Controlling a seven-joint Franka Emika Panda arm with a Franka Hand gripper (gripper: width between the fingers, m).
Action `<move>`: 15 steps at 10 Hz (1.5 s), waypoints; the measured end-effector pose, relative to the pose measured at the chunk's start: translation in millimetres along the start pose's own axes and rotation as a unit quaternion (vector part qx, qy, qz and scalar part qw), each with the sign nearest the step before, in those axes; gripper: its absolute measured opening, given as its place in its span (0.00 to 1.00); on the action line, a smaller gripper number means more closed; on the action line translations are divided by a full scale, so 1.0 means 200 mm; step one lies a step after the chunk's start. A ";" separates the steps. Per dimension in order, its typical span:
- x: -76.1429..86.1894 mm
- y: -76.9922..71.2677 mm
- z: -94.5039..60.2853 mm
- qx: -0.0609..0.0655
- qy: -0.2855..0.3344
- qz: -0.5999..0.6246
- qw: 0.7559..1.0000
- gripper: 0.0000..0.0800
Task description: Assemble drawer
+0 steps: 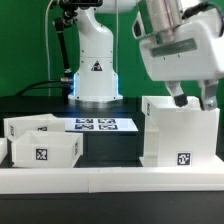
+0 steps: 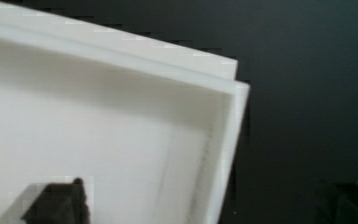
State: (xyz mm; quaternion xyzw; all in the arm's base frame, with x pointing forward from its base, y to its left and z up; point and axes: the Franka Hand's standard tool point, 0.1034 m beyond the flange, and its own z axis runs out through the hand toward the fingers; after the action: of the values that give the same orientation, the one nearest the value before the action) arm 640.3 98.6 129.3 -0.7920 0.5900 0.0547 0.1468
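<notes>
No readable text or brand anywhere. The only markings are square black-and-white tags and a dark triangular sign on the robot base [image 1: 97,67], too small to make out. The drawer is in loose parts: the casing [image 1: 180,133] stands upright at the exterior view's right, tag low on its front face. The front tray [image 1: 41,148] sits at the exterior view's left, tag on its near wall. The rear tray [image 1: 34,125] is just behind it; whether they touch can't be told. The trays are well apart from the casing, with dark table [image 1: 112,147] between them. The marker board [image 1: 105,125] lies flat before the robot base, several tags on it. The border rail [image 1: 100,181] runs along the front, just before the front tray and casing. The gripper [image 1: 194,100] hangs at the casing's top edge, dark fingers pointing down. Its jaws are spread, not clamped on anything. In the wrist view one finger [image 2: 55,203] is over the casing's white inner side, clear of the wall [image 2: 226,150]. The other side is dark and hard to make out. Contact with the casing's rim can't be told.
</notes>
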 end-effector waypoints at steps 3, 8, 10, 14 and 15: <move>0.01 0.04 -0.08 -0.021 -0.018 -0.104 0.994 0.81; 0.05 0.07 -0.07 -0.031 -0.014 -0.200 0.979 0.81; 0.07 0.11 -0.08 -0.071 0.008 -0.349 0.935 0.81; 0.14 0.19 -0.14 -0.087 0.000 -0.539 0.838 0.81; 0.14 0.19 -0.14 -0.086 -0.003 -0.560 0.824 0.81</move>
State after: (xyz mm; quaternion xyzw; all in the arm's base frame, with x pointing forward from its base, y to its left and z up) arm 610.2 54.7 141.4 -0.9956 0.0371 0.0158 0.0848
